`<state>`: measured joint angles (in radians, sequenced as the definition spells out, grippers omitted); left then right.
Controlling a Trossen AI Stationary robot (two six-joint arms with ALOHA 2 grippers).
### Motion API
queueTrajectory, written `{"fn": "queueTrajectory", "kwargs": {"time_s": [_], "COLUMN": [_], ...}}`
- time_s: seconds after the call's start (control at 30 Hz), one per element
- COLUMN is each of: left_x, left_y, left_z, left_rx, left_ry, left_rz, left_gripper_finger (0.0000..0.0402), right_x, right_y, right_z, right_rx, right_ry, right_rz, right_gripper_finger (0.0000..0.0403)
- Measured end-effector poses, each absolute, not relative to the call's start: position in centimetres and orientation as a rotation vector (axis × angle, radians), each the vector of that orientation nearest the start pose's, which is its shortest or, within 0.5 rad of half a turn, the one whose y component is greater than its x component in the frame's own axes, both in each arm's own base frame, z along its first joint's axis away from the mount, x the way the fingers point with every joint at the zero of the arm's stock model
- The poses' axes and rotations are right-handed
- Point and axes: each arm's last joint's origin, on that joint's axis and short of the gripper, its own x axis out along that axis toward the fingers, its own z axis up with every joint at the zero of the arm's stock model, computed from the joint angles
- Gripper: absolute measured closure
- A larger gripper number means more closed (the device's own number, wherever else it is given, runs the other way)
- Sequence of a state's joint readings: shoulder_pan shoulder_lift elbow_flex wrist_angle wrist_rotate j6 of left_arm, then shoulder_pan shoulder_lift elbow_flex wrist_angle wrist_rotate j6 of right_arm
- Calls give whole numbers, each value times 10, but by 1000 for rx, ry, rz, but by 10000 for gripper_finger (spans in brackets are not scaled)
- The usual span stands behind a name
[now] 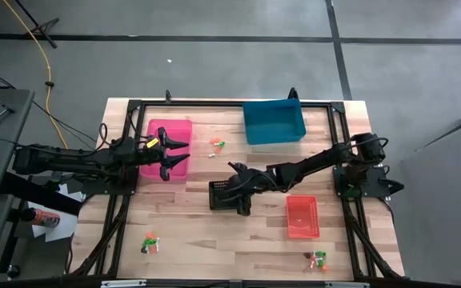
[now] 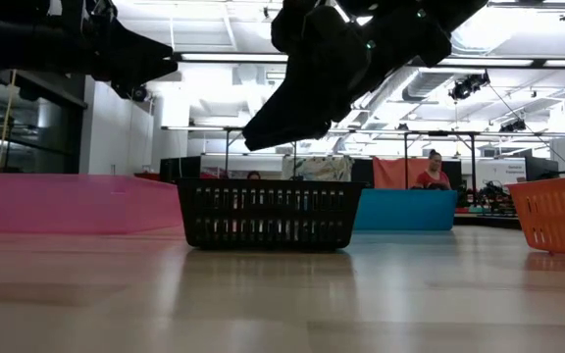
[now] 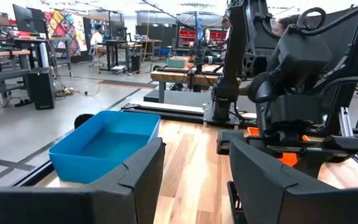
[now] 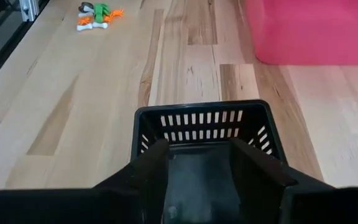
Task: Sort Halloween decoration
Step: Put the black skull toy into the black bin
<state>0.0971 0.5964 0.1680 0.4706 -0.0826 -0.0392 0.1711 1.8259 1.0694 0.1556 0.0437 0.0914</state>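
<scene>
The right gripper (image 4: 199, 163) hangs over the black bin (image 1: 224, 193) mid-frame, jaws parted, empty. The left gripper (image 1: 176, 153), jaws open, waits above the pink bin (image 1: 169, 130). Trinkets (image 1: 217, 145) lie scattered on the bench (image 1: 214, 244); lift clear before reaching for one.

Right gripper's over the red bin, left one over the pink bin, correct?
Not quite. In the high view the right gripper hangs over the black bin; the red bin sits apart, nearer the table's right edge. The left gripper is over the pink bin, as you said.
</scene>
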Motion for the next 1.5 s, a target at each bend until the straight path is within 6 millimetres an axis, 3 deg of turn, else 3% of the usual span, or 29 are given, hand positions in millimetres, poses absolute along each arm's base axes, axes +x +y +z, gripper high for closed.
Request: {"fn": "queueTrajectory", "kwargs": {"time_s": [0.33,0.53,0.73,0.83,1.07,1.17,1.33,1.5], "left_x": [145,145,145,148,166,179,197,202], "left_y": [17,17,17,18,17,9,-21,-58], "left_z": [208,207,210,224,287,299,296,281], "left_rx": [-22,-2,-9,-72,-155,-239,-446,-575], "left_ry": [-41,-30,-59,-62,409,605,956,1269], "left_rz": [179,179,191,218,309,279,110,101], "left_gripper_finger": [231,231,231,231,231,231,231,231], "right_x": [369,340,310,305,309,309,309,308], "right_y": [58,51,44,42,30,23,17,16], "right_z": [221,201,192,197,202,200,194,192], "right_rx": [-211,-188,-132,-139,-160,-158,-109,-101], "right_ry": [455,455,224,128,125,145,197,217], "right_rz": [27,-49,-105,-116,-153,-174,-192,-192], "right_gripper_finger": [236,235,235,235,235,235,235,235]}}
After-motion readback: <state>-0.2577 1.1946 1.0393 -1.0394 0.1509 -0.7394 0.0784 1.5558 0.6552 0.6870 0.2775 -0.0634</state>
